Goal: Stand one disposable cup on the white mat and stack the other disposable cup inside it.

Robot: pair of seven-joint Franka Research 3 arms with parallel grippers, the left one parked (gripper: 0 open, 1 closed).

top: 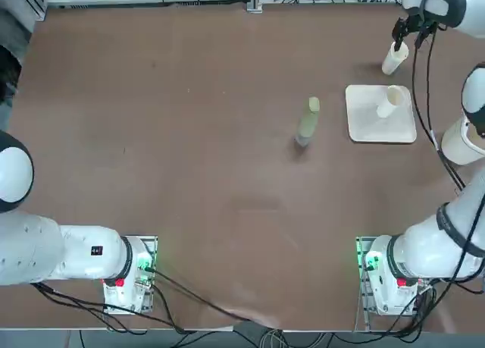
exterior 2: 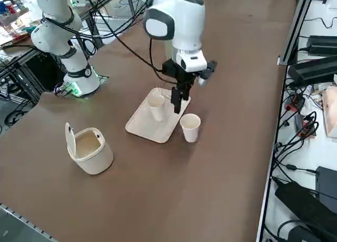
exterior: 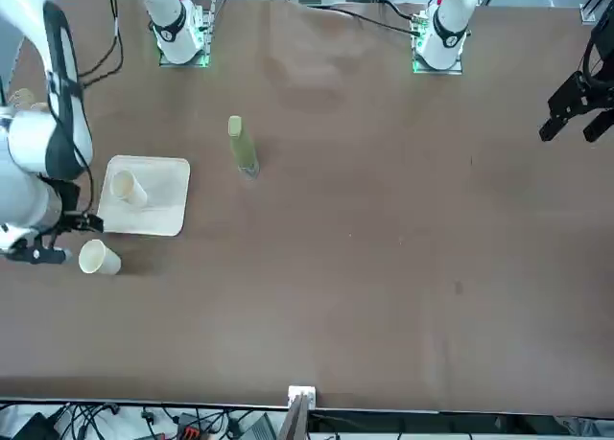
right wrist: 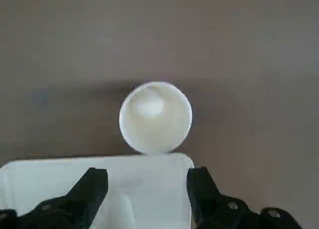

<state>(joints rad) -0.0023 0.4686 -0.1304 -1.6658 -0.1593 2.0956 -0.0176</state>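
One cup [exterior 2: 157,106] stands on the white mat [exterior 2: 147,125]. Your right end effector [exterior 2: 178,102] hangs spread wide above the mat's edge, beside the other cup [exterior 2: 190,127].

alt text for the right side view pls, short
The right end effector, fingers open and empty, hangs over the far edge of the white mat, between a cup standing on the mat and a second upright cup on the table just beyond it. A white tub sits nearer the camera on the brown table.
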